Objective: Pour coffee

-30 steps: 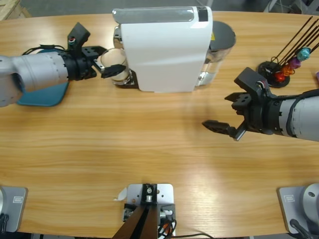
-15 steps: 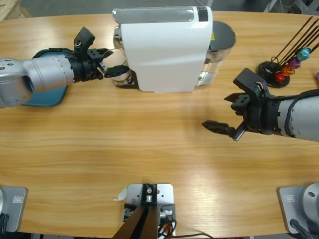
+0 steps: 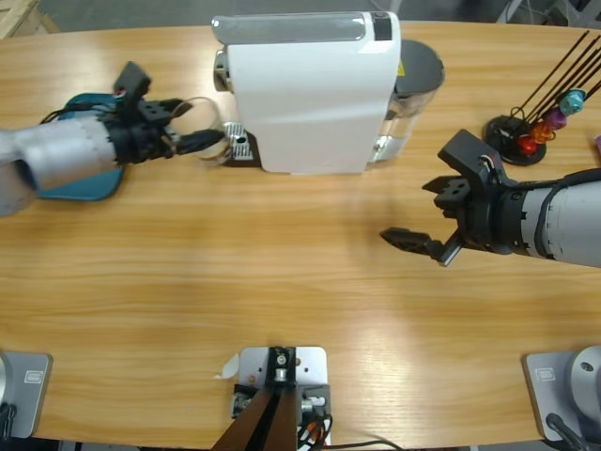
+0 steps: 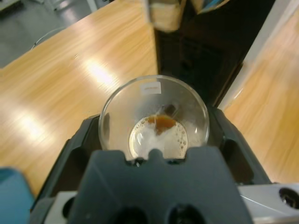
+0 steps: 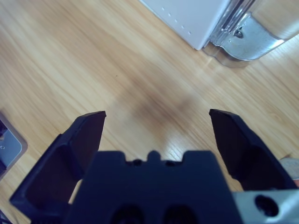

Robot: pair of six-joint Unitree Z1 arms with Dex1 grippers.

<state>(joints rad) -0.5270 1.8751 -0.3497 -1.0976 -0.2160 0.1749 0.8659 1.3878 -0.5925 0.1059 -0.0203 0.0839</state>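
A small clear tumbler (image 4: 154, 122) sits between my left gripper's jaws, held shut on it. A shallow layer of dark brown coffee (image 4: 161, 125) with pale foam lies at its bottom. In the high view the tumbler (image 3: 199, 122) shows just left of the big white coffee machine (image 3: 305, 89), off its drip tray (image 3: 239, 146), with my left gripper (image 3: 197, 127) around it. My right gripper (image 3: 423, 216) hangs open over bare table at the right, with nothing between its jaws (image 5: 156, 121).
A blue mat (image 3: 80, 174) lies under the left arm at the table's left edge. A black stand with coloured capsules on rods (image 3: 531, 127) stands at the far right. The machine's chrome base (image 5: 243, 39) shows ahead of the right gripper.
My left gripper has pulled back to the left, away from the machine's drip tray, carrying the tumbler with it. The right arm has not moved.
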